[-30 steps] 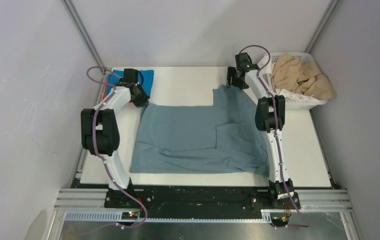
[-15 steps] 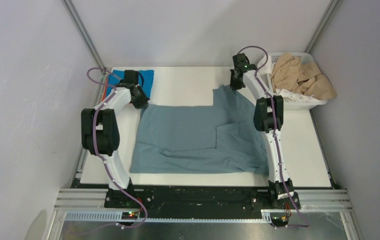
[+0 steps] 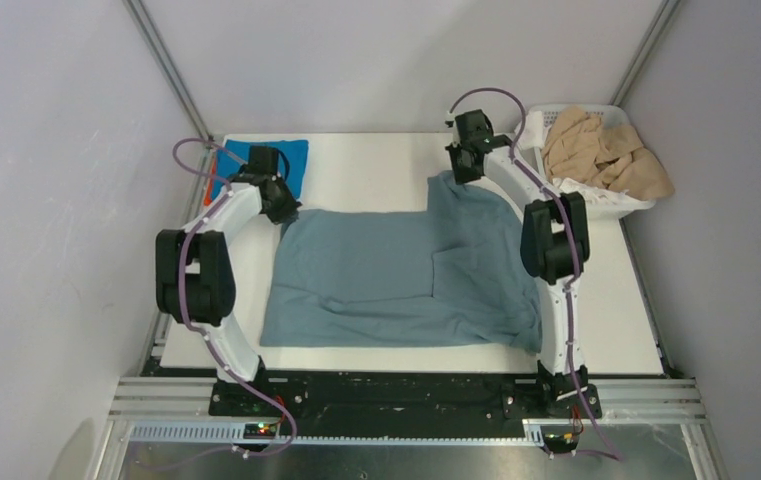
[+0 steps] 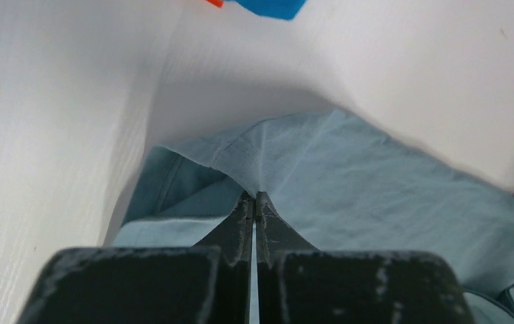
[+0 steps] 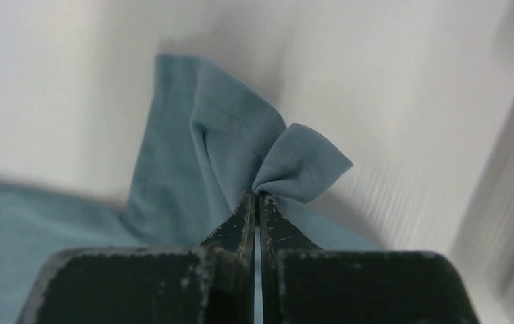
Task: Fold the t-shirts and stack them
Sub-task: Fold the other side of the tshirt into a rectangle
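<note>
The left arm partly hides a bright blue shirt point(image 3: 294, 158). The grey-blue t-shirt point(image 3: 396, 280) lies spread on the worktop point(image 3: 376, 160), its far corners pinched: left pincer point(image 4: 254, 200) and right pincer point(image 5: 257, 197) each clamped on cloth. The white slatted basket point(image 3: 606, 208) holds tan shirts point(image 3: 601, 155).

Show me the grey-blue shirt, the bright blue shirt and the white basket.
grey-blue shirt point(image 3: 376, 275), top external view, flat middle of the cloth.
bright blue shirt point(image 3: 298, 158), top external view, its uncovered right part.
white basket point(image 3: 606, 208), top external view, near wall.
</note>
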